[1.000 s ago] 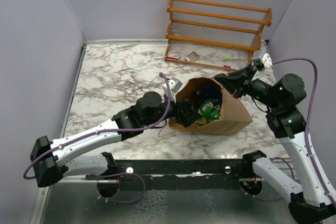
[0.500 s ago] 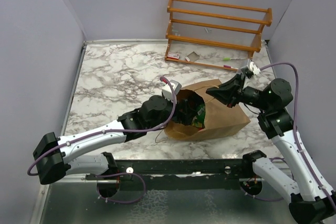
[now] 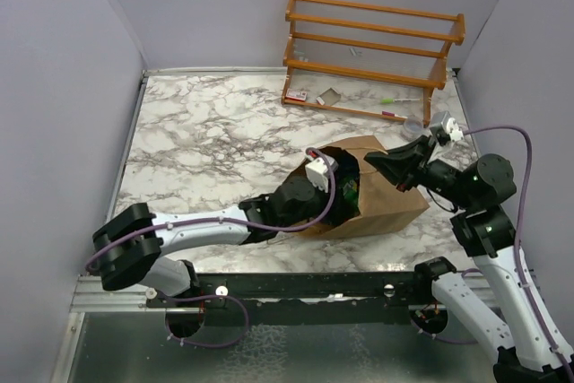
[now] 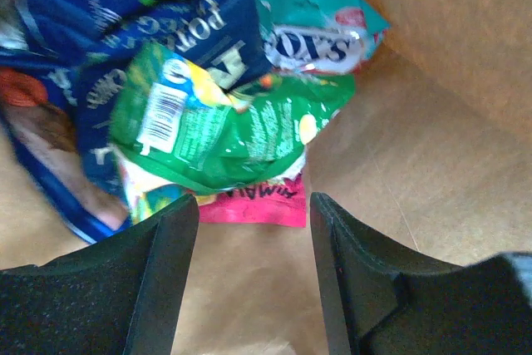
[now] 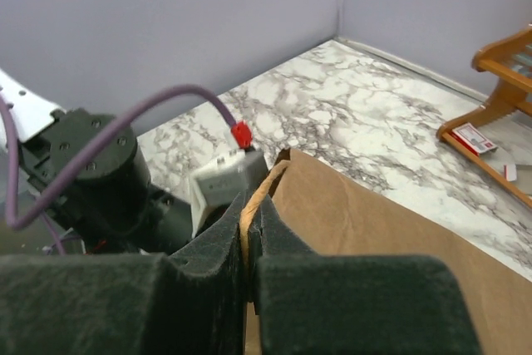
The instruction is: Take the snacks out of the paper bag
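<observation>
The tall brown kraft paper bag (image 3: 390, 199) lies on its side on the grey-veined white marble tabletop (image 3: 206, 132), at about 4 o'clock from the table's middle. Its open mouth faces 9 o'clock. The orange wooden rack (image 3: 372, 42) stands well apart at 1 o'clock, against the far wall.

The left gripper (image 4: 249, 205) is inside the bag, so the overhead view shows only the arm running into the mouth. Its two black fingers (image 4: 166, 272) are partly open and hold nothing. Between their tips lies the edge of a flat pink packet (image 4: 262, 208). This packet sits on the bag's paper floor at 6 o'clock in the left wrist view.

On top of it, at the middle of that view, lies the shiny green-yellow packet with a white barcode label (image 4: 224, 126). The dark blue packet with white lettering (image 4: 108, 14) fills the 10 o'clock corner, partly under the green one. The teal-red packet (image 4: 320, 31) rests at 1 o'clock against the bag's side wall. All the packets touch or overlap in one heap, just ahead of the fingertips.

The right gripper (image 5: 248, 222) pinches the bag's thin paper handle on the right side of the mouth. Its jaws are closed down to the thickness of the paper. Just beyond the rim, the right wrist view shows the white camera block with a purple cable (image 5: 220, 189) on the left arm.
</observation>
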Tool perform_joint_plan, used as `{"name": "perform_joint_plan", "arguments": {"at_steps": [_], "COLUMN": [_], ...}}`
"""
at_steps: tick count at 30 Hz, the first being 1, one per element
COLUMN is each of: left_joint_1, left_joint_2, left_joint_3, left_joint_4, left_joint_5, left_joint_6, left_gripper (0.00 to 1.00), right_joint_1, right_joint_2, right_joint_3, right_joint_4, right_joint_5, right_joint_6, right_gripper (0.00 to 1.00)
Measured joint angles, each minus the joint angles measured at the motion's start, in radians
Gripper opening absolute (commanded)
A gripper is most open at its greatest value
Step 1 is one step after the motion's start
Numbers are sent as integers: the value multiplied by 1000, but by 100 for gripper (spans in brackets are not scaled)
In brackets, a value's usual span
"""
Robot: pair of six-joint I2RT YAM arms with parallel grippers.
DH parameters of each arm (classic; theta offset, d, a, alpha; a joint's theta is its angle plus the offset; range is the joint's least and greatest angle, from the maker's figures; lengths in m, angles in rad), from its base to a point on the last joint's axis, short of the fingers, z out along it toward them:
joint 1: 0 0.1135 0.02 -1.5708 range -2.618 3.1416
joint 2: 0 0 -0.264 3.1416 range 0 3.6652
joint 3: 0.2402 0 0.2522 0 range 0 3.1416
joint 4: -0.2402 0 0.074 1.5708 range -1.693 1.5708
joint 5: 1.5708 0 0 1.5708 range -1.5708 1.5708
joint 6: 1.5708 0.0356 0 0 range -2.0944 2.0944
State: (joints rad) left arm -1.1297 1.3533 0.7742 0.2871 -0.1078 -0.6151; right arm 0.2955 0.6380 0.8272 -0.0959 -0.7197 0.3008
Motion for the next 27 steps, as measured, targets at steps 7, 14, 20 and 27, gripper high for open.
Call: {"name": "perform_joint_plan", "arguments": {"at_steps": [7, 14, 20, 27], "left_joint_1": [-56, -55, -55, -5], "left_joint_2": [116, -25, -327, -533], "left_joint_3": [33, 35, -10, -84], "left_joint_4": [41, -44, -159, -340], "left_joint_5": [34, 3, -83, -207], "left_joint_6": [9, 86, 124, 63], "left_gripper": [62, 80, 94, 99], "right_joint_1": [0, 0, 0, 0], "right_joint_2": [-22, -128, -106, -37], "right_joint_3": [25, 13, 12, 12], "right_joint_4": [-138, -235, -182, -164], "right_joint_5": [105, 263, 333, 369], "right_joint_6": [-67, -105, -103, -108], "right_gripper": [2, 2, 2, 2]}}
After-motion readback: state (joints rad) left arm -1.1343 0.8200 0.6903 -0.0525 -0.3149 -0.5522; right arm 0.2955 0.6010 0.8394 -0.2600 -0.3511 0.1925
